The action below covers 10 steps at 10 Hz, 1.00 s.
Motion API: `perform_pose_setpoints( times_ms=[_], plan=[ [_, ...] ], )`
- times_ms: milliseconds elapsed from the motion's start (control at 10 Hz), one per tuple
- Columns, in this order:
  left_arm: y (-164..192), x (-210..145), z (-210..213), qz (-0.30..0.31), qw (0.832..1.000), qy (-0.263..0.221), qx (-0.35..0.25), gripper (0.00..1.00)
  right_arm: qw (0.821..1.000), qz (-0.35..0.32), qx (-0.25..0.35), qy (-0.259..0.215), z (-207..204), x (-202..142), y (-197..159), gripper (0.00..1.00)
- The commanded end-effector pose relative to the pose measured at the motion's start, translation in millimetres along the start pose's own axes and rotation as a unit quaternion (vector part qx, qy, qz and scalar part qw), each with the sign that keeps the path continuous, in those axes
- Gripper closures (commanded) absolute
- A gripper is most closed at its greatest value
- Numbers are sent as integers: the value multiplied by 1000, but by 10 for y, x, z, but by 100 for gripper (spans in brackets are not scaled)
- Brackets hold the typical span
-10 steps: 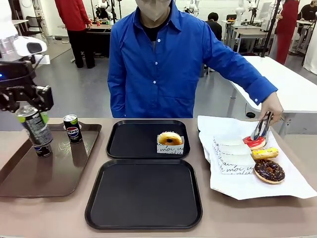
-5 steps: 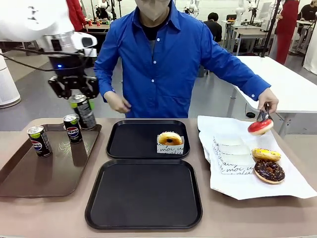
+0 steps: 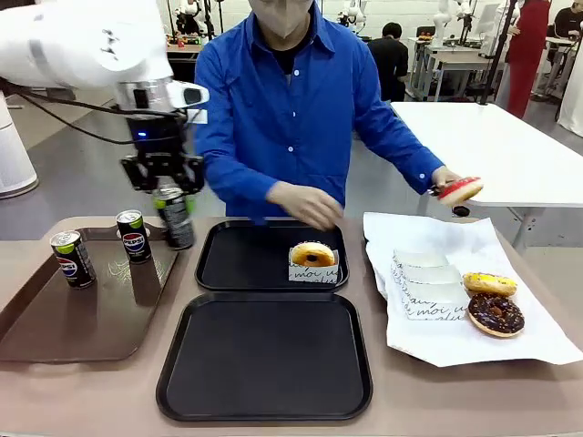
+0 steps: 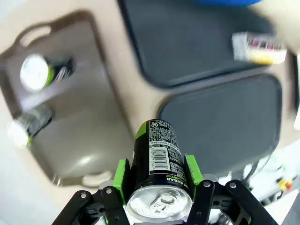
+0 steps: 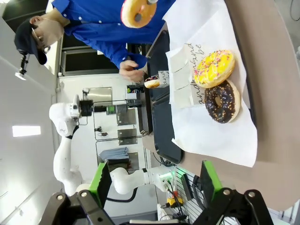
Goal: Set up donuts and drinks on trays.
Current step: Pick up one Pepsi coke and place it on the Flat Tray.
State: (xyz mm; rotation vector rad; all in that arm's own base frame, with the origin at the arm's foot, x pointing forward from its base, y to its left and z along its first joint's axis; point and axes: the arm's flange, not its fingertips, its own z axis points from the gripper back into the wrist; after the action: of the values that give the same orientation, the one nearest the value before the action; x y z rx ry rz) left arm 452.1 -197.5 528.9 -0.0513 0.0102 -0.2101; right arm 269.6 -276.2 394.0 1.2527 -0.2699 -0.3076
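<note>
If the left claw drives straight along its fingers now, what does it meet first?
Probably the bare table strip between the brown tray and the black trays, with the held can landing first; depth unclear.

Reaching in from 10 o'clock with the white left arm (image 3: 82, 41), wrist pointing straight down; clamping a can (image 3: 176, 221) upright with the left pincer (image 3: 172, 193). Holding the right pincer (image 5: 155, 185) spread wide, empty.
</note>
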Motion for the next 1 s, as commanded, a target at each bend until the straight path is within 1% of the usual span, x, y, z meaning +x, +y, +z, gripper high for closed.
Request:
perform_pose_setpoints(
  times_ms=[0, 100, 200, 400, 700, 800, 900],
  plan=[
    [821, -1124, 428, -15, 1000, -16, -19, 42, 1000, 1, 6, -1, 14, -3, 1, 0],
    [997, -1316, 428, 4, 999, -28, -26, 42, 1000, 1, 6, -1, 14, -3, 1, 0],
    [1015, -1360, 363, 14, 999, -27, -29, 42, 1000, 1, 6, -1, 14, -3, 1, 0],
    [953, -1188, 353, -3, 1000, -19, -19, 42, 1000, 1, 6, -1, 14, -3, 1, 0],
    [971, -1224, 280, 5, 999, -30, -18, 42, 1000, 1, 6, -1, 14, -3, 1, 0],
    [923, -1176, 262, 3, 999, -34, -17, 42, 1000, 1, 6, -1, 14, -3, 1, 0],
    [842, -1053, 254, -1, 999, -33, -4, 42, 1000, 1, 6, -1, 14, -3, 1, 0]
  ],
)
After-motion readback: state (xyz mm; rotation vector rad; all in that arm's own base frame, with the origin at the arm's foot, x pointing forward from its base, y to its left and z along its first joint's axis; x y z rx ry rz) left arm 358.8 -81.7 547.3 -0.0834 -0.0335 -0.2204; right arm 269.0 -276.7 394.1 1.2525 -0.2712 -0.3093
